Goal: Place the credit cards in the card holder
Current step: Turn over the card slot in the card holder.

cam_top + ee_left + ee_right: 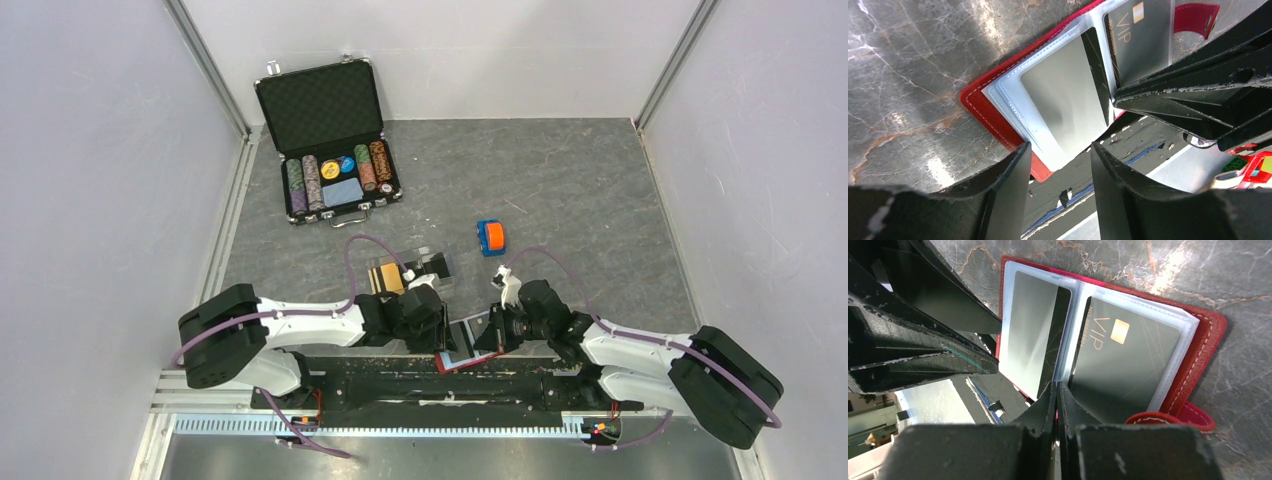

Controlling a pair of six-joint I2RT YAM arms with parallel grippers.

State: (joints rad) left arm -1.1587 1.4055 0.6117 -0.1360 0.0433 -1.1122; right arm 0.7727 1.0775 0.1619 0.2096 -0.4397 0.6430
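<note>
A red wallet (1205, 325) lies open at the table's near edge. Its clear sleeves hold two credit cards: one shows "VIP" and a gold chip (1128, 355), the other its magnetic-stripe back (1033, 340). My right gripper (1056, 385) is shut, tips at the wallet's centre fold; whether it pinches a sleeve I cannot tell. My left gripper (1060, 150) is open, its fingers (1015, 170) astride the wallet's (985, 112) near corner, holding nothing. The clear card holder (425, 268) stands just beyond the left wrist, with an orange-gold card (385, 278) in it.
An open black chip briefcase (335, 140) with poker chips and a pale blue card sits at the back left. A small blue and orange object (491, 237) lies mid-table. White walls close both sides. The table's front edge (1128, 165) runs right under the wallet.
</note>
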